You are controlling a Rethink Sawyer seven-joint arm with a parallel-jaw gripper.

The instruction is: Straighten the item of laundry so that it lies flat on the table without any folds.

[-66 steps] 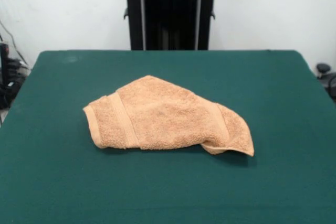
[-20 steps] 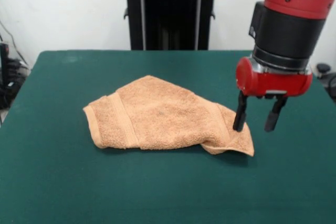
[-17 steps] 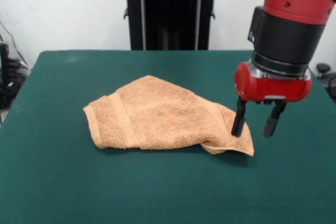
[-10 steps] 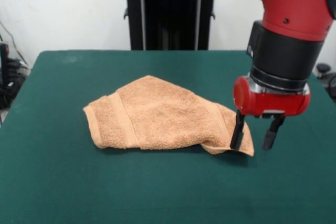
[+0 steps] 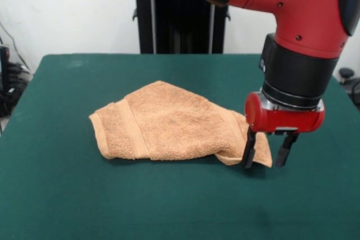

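At the far 9 o'clock edge of the scene, dark cables (image 5: pixel 8 80) hang beside the counter (image 5: pixel 84 200), off its green top. Toward 12 o'clock a black pedestal (image 5: pixel 181 12) stands behind the counter's far side against a white wall (image 5: pixel 67 9). Nothing lies on the green surface between these and the towel, so its near side is unobstructed.

The towel (image 5: pixel 169 122) sits a little left of the counter's middle, bunched rather than flat. Its 9 o'clock end shows a woven border band (image 5: pixel 130 130) running slantwise, with the short edge beyond it turned slightly up. The middle rises in a soft hump peaking toward 12 o'clock. At its 4 o'clock end a folded layer tapers to a corner that overhangs a lower flap and casts a shadow on the counter.

The red and black arm (image 5: pixel 292 21) comes down at 3 o'clock of the towel, its wrist covering part of the counter behind. The tool (image 5: pixel 264 151) is released, its two black fingers (image 5: pixel 248 149) spread apart and pointing down. The left-hand finger stands in front of the towel's tapered corner; the other hangs just past that corner, at its 3 o'clock. Whether the tips touch the cloth or the counter cannot be told. At the far 3 o'clock edge a small dark knob-like object (image 5: pixel 346 73) shows beyond the counter.
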